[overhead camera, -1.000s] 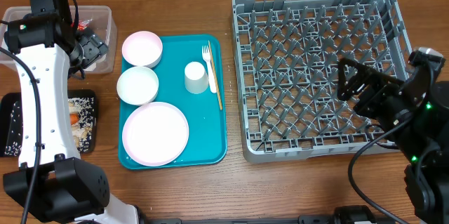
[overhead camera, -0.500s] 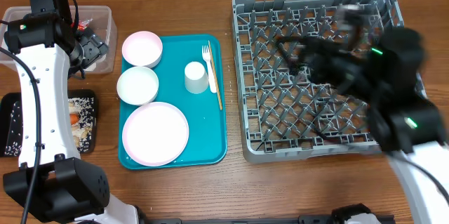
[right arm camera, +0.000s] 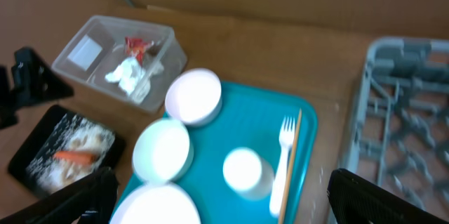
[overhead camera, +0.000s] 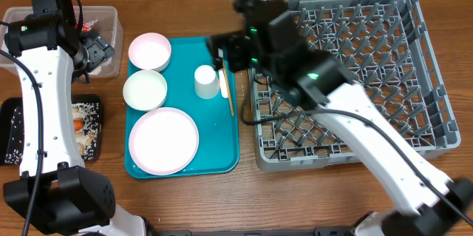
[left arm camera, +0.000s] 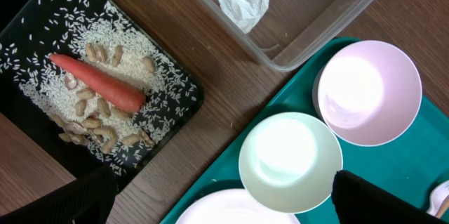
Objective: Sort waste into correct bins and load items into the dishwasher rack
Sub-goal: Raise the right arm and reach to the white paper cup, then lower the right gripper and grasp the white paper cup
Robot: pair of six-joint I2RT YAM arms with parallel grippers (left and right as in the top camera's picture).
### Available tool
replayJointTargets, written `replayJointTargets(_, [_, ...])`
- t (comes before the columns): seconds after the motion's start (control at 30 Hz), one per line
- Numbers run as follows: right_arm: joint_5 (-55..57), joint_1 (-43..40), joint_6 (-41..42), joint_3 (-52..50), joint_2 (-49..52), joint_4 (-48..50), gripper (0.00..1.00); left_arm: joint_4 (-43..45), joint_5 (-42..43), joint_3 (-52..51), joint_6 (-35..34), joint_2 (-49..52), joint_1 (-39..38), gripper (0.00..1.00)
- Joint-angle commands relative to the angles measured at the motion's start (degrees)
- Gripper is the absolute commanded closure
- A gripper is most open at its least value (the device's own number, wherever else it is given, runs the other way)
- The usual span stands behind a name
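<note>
While the right pincer (overhead camera: 219, 52) hangs spread and empty over the teal tray's (overhead camera: 222, 158) right edge, the fork (overhead camera: 218, 69) and wooden stick (overhead camera: 228, 92) lie under it beside the cup (overhead camera: 206, 82). A narrow strip of table (overhead camera: 247, 160) separates tray and rack (overhead camera: 414, 66). The left pincer (overhead camera: 94, 47), fingers wide apart, hovers by the clear tub's (overhead camera: 111, 18) right end. The carrot (left arm camera: 98, 83) lies on rice (left arm camera: 126, 41) in the black tray (left arm camera: 193, 97).
</note>
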Motion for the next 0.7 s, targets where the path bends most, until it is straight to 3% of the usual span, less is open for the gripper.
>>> replayJointTargets(0.0, [6.03, 0.83, -1.75, 1.70, 5.86, 3.56, 0.00, 0.09, 0.22, 0.55, -1.14, -0.02, 0.09, 0.00])
replayJointTargets(0.3, [0.31, 0.98, -1.77, 1.70, 16.11, 12.92, 0.00, 0.09, 0.22, 0.55, -1.14, -0.02, 0.09, 0.00])
replayJointTargets(0.67, [0.44, 3.04, -1.75, 1.70, 25.00, 14.58, 0.00, 0.09, 0.22, 0.55, -1.14, -0.02, 0.09, 0.00])
